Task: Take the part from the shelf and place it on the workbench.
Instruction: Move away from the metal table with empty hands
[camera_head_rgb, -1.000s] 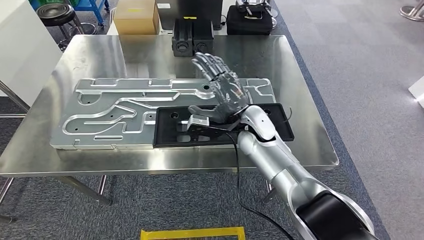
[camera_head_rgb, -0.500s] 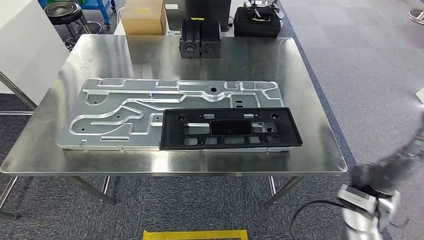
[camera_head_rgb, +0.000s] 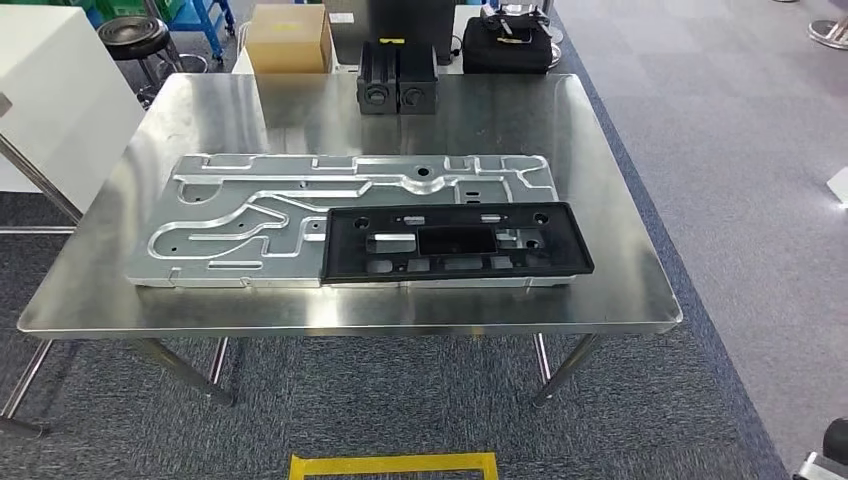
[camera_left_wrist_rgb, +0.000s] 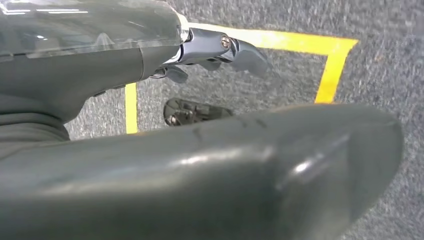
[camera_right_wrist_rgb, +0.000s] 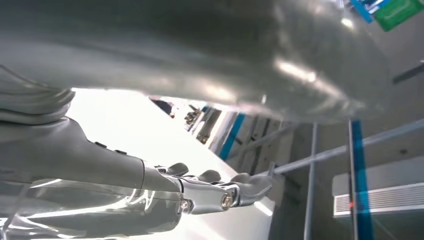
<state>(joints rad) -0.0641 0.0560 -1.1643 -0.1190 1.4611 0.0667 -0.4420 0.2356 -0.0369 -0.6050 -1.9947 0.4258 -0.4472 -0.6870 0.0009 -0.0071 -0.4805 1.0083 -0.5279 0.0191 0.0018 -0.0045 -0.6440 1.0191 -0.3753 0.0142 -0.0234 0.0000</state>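
Part (camera_head_rgb: 458, 243) lies flat on my workbench (camera_head_rgb: 610, 200), near its front edge; left hand (camera_left_wrist_rgb: 210, 50) hangs empty and right hand (camera_right_wrist_rgb: 215, 192), also empty, points upward, fingers loosely extended.

The metal plate (camera_head_rgb: 300, 215) and black frame (camera_head_rgb: 455, 243) take up the table's (camera_head_rgb: 600, 150) middle; two black blocks (camera_head_rgb: 397, 78) stand at its far edge.

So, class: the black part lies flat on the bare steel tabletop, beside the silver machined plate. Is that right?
Not quite. The head view shows the black part lying flat on top of the silver machined plate, covering its right front portion, not on the bare steel tabletop beside it.
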